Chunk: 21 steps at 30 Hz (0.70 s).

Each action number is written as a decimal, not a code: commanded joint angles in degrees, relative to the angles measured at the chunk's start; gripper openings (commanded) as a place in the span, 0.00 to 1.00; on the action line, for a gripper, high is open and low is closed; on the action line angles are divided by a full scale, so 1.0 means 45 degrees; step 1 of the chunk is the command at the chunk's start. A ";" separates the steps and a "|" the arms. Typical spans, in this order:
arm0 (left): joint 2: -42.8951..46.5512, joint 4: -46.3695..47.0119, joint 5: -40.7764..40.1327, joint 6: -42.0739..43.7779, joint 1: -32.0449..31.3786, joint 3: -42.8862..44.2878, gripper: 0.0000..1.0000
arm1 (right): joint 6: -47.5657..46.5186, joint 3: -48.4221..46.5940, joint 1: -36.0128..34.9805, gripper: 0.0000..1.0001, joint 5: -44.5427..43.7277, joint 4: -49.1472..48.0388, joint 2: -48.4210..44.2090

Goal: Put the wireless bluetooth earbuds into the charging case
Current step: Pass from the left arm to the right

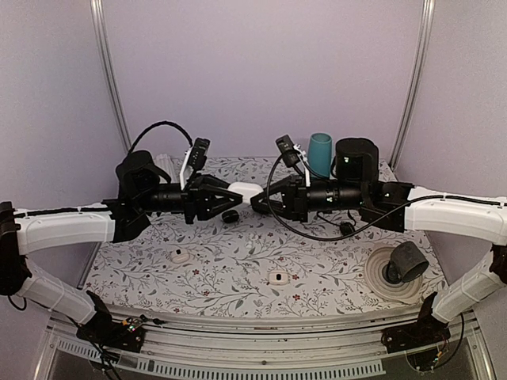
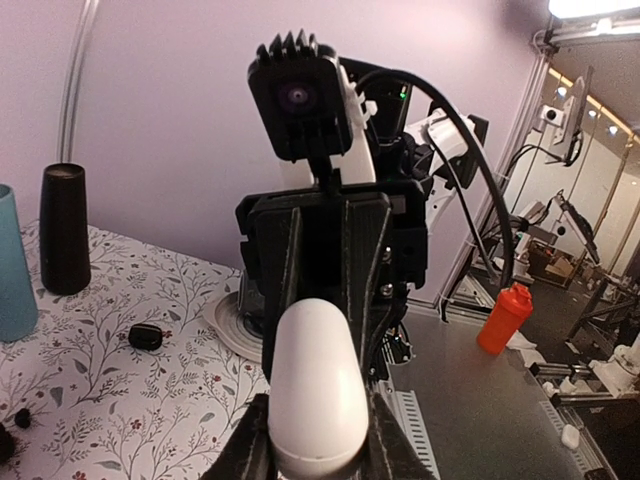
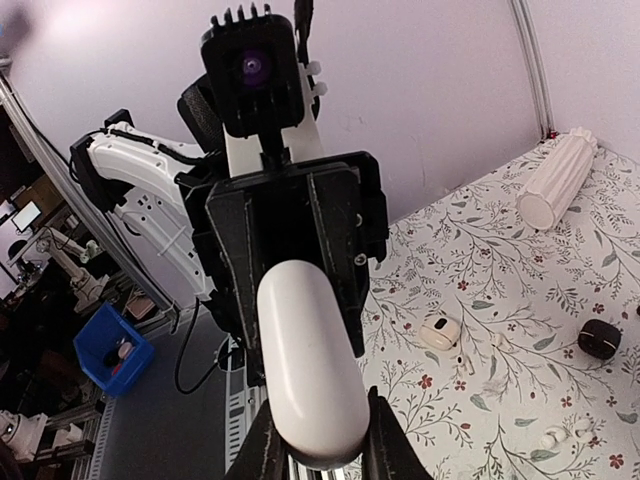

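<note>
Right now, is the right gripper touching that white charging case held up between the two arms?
Touching. The right wrist view shows the right gripper pressed against both sides of the charging case, with no gap on either side.

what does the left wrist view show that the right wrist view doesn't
Left wrist only: a teal cup, a black cylinder and an orange bottle beyond the floral table. Right wrist only: a white ribbed cylinder, a small white piece with a dark spot and a blue bin. Both: the charging case close up between that camera's own jaws, and the floral table.
</note>
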State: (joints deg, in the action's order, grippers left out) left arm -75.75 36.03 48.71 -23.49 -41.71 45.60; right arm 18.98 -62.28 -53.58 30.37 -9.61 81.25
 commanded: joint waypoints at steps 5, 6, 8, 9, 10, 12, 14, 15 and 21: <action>0.0127 0.1783 -0.0470 -0.0885 -0.0087 -0.0408 0.35 | 0.1116 0.0643 -0.0121 0.03 -0.0285 -0.2357 -0.0199; 0.0130 0.1969 -0.0575 -0.0976 -0.0120 -0.0476 0.38 | 0.1163 0.0682 -0.0143 0.03 -0.0304 -0.2519 -0.0201; 0.0114 0.2384 -0.0746 -0.1114 -0.0180 -0.0598 0.42 | 0.1280 0.0718 -0.0210 0.03 -0.0389 -0.2755 -0.0181; 0.0116 0.2476 -0.0817 -0.1137 -0.0232 -0.0610 0.42 | 0.1297 0.0718 -0.0230 0.03 -0.0407 -0.2827 -0.0153; 0.0119 0.2539 -0.0867 -0.1130 -0.0270 -0.0640 0.43 | 0.1322 0.0706 -0.0223 0.03 -0.0461 -0.2856 -0.0147; 0.0114 0.2620 -0.0998 -0.1129 -0.0343 -0.0645 0.45 | 0.1345 0.0686 -0.0247 0.03 -0.0529 -0.2879 -0.0124; 0.0124 0.2676 -0.1112 -0.1128 -0.0399 -0.0661 0.44 | 0.1330 0.0660 -0.0263 0.03 -0.0502 -0.2875 -0.0102; 0.0115 0.2686 -0.1177 -0.1121 -0.0430 -0.0645 0.43 | 0.1338 0.0667 -0.0281 0.03 -0.0485 -0.2854 -0.0075; 0.0033 0.2880 -0.1254 -0.1213 -0.0470 -0.0550 0.37 | 0.1291 0.0657 -0.0334 0.03 -0.0591 -0.2680 -0.0027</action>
State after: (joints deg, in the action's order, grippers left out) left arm -75.75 46.61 43.99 -28.42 -43.11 43.13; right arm 24.53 -59.46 -54.46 28.82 -20.03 81.23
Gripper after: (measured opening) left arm 0.376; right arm 0.198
